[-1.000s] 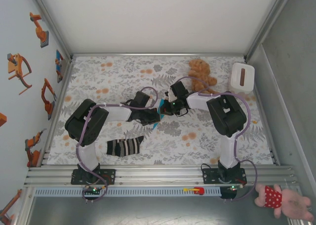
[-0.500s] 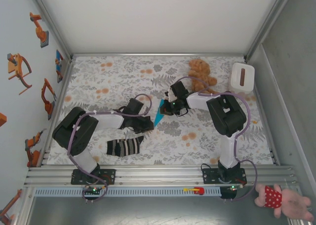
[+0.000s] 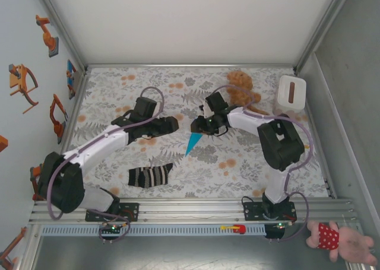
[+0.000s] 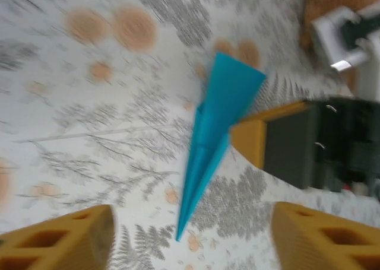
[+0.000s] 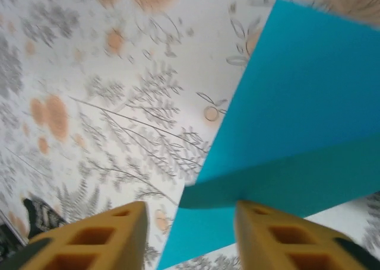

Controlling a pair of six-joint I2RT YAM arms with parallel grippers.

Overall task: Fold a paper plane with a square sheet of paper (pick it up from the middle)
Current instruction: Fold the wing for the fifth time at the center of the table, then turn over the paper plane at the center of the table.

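- Turquoise paper plane [image 3: 193, 142] is lying nose toward 7 o'clock, tail at our right gripper [image 3: 198, 127], the nearer 1.
- We are seeing left gripper [image 3: 174, 123] wide, right partly apart.

Your paper plane [image 4: 215, 127] is smooth, matt paper; the counter [image 3: 110, 92] wears printed cloth (the teddy bear [image 3: 240, 85] is fuzzy plush).

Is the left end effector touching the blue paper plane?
Apart. The top view shows bare tablecloth between the left end effector and the paper plane.
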